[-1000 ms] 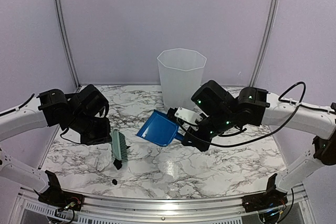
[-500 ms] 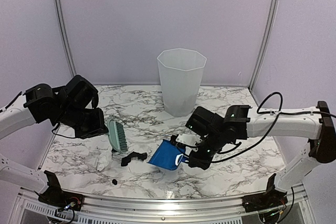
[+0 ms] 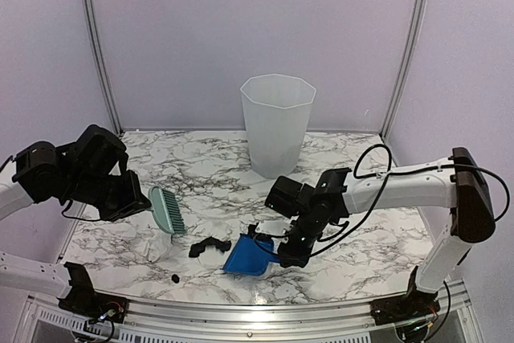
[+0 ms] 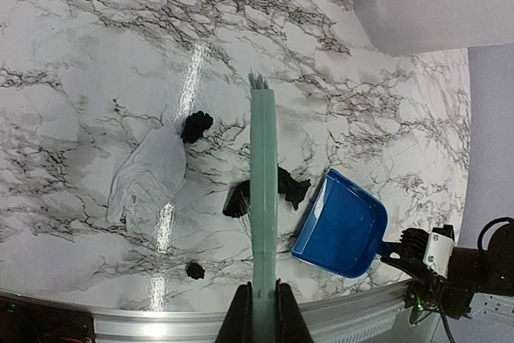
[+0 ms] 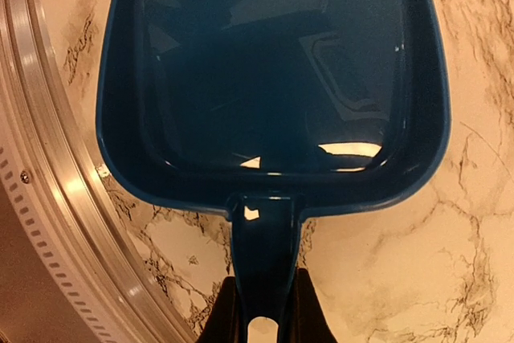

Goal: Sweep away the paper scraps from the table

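My left gripper (image 3: 144,198) is shut on the handle of the pale green brush (image 3: 167,210) and holds it above the table (image 3: 361,267), left of centre; in the left wrist view the gripper (image 4: 263,301) holds the brush (image 4: 263,158) over the scraps. Black paper scraps (image 3: 207,246) lie just left of the blue dustpan (image 3: 245,256). They show beside the brush (image 4: 294,188), further back (image 4: 197,125) and near the front edge (image 4: 193,270). A pale crumpled piece (image 4: 148,174) lies to their left. My right gripper (image 5: 263,299) is shut on the dustpan handle (image 5: 265,247).
A tall white bin (image 3: 277,122) stands at the back centre, also in the left wrist view (image 4: 418,6). The metal front edge (image 5: 48,222) runs close by the dustpan. One small black scrap (image 3: 175,279) lies near that edge.
The right arm has brought the dustpan from mid-table to the front, beside the black scraps. The left arm has drawn the brush back to the left, uncovering the scraps.
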You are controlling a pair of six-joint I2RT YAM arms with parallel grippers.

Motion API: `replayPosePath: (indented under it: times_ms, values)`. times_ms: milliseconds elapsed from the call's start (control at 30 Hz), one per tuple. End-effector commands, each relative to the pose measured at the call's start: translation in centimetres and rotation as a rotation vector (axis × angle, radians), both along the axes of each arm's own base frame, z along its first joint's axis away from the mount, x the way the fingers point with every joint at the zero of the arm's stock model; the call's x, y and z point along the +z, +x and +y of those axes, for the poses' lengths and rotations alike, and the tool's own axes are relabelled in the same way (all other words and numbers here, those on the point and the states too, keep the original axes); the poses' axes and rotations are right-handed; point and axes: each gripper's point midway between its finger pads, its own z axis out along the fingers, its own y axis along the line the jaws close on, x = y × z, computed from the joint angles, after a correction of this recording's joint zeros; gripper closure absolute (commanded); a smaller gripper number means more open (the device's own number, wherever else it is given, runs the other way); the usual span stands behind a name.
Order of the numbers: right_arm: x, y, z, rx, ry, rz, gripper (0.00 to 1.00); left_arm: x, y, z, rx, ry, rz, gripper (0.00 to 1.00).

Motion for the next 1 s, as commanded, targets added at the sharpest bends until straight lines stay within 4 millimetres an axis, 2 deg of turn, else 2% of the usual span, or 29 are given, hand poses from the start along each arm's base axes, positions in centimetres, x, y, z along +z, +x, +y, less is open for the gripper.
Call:
replayPosePath:
  times_ms: [0, 200, 400, 533, 733, 967]
  values:
    - [1.2, 0.2, 1.8, 0.032, 0.065, -0.014, 1.0, 1.0, -0.4, 0.2, 0.008, -0.039, -0.005, 1.0]
    - [0.5, 0.0, 2.2, 0.026, 0.067, -0.011, 1.0, 2.6, -0.5, -0.2, -0.01, -0.077, -0.022, 1.0]
    - [-0.6, 0.9, 2.1, 0.024, 0.01, -0.043, 1.0, 3.2, 0.2, 2.9, 0.09, 0.031, -0.073, 1.0]
    - [-1.0, 1.4, 1.9, 0.024, -0.02, -0.065, 1.0, 2.5, 0.5, 4.7, 0.089, 0.152, -0.076, 1.0]
    - [-1.2, 1.8, 2.0, 0.023, -0.024, -0.084, 1.0, 1.6, 0.8, 7.8, 0.038, 0.424, -0.038, 1.0]
    - [-1.9, 2.2, 2.3, 0.055, -0.037, -0.099, 1.0, -0.1, 2.9, 8.3, -0.058, 0.603, 0.024, 1.0]
